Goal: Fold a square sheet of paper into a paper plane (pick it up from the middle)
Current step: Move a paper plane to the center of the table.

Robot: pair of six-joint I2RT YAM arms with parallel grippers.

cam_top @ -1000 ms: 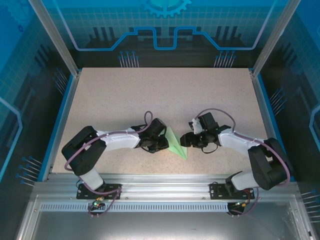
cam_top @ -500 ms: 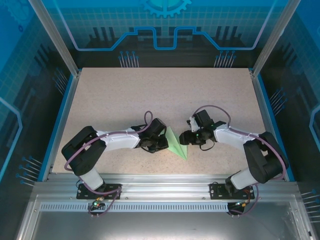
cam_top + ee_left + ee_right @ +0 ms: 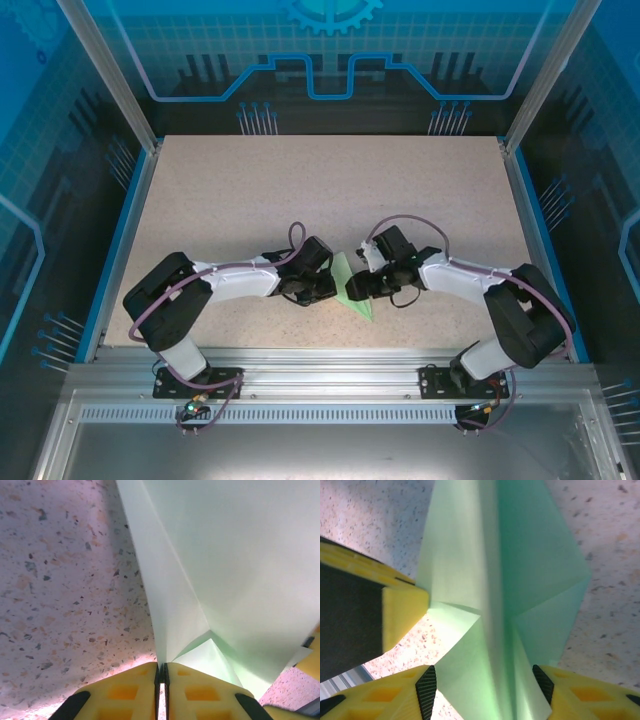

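The paper plane (image 3: pixel 344 273) is pale mint-green paper folded into a slim pointed shape with a long centre crease, standing on edge on the table between the two arms. My left gripper (image 3: pixel 326 290) is shut on its left edge; in the left wrist view the yellow fingers (image 3: pixel 125 692) pinch the fold, and the paper (image 3: pixel 230 555) spreads away above them. My right gripper (image 3: pixel 353 292) is open and straddles the paper from the right. In the right wrist view its gripper (image 3: pixel 482 692) has the creased paper (image 3: pixel 520 580) between its spread pads (image 3: pixel 426 690), not touching.
The speckled beige tabletop (image 3: pixel 320 190) stretches free behind the arms. Blue rails (image 3: pixel 128 230) edge the table, with a metal frame (image 3: pixel 320 375) at the near side. One yellow finger of the left gripper (image 3: pixel 395 605) shows close beside the paper in the right wrist view.
My right gripper has moved left across the table until its open fingers sit around the paper. The left gripper and the paper have stayed in place.
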